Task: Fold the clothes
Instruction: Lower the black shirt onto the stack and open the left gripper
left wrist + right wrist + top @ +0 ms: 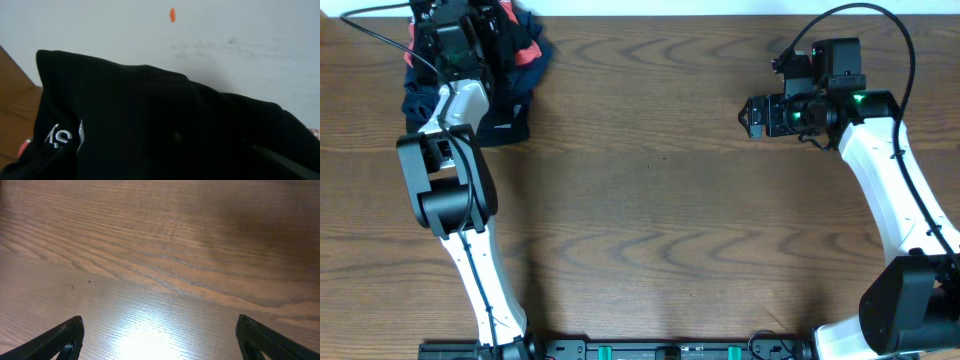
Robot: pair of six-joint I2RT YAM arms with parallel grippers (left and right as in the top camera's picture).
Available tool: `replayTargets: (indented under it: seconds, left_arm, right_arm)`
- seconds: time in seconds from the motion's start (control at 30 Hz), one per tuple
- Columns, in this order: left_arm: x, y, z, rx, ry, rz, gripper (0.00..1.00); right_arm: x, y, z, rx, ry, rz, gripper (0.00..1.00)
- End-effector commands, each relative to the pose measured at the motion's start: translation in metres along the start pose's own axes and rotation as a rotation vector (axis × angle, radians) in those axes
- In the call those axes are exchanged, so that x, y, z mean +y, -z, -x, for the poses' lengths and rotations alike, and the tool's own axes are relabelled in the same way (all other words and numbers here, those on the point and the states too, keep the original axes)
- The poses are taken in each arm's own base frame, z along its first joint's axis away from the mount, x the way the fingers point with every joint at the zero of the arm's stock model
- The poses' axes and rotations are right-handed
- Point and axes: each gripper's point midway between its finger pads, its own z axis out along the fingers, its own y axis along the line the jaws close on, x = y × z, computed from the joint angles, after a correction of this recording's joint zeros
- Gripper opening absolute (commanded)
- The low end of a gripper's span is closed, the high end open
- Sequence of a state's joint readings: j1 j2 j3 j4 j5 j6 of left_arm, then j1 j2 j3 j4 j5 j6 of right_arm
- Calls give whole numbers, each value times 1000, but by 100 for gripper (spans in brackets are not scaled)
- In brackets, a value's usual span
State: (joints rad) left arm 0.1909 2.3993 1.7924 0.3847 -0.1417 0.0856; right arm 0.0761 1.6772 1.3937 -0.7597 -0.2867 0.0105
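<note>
Your left tool point(448, 30) sits over a heap of clothing at the far corner of the counter point(650, 200). It is wide open and grips nothing. Directly in front of it, the black shirt point(165, 130) fills the wrist view: soft, matte fabric humped in rounded folds with a raised seam, and small white stitched lettering point(62, 136) low on its left. A red-orange garment point(525, 50) bunches just to the tool's right, and dark navy cloth point(420, 100) lies just behind it. Your right tool point(159, 332), well apart from the heap, has its two dark fingers spread wide with nothing between them, above bare, glossy wood grain.
</note>
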Motion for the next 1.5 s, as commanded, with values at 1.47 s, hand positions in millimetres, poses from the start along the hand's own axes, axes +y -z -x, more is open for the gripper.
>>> replayTargets:
  seconds: [1.47]
  left_arm:
    - [-70,440,98,582,66,-561,98]
  right_arm:
    - [-13,4,45,-182,54,-57,99]
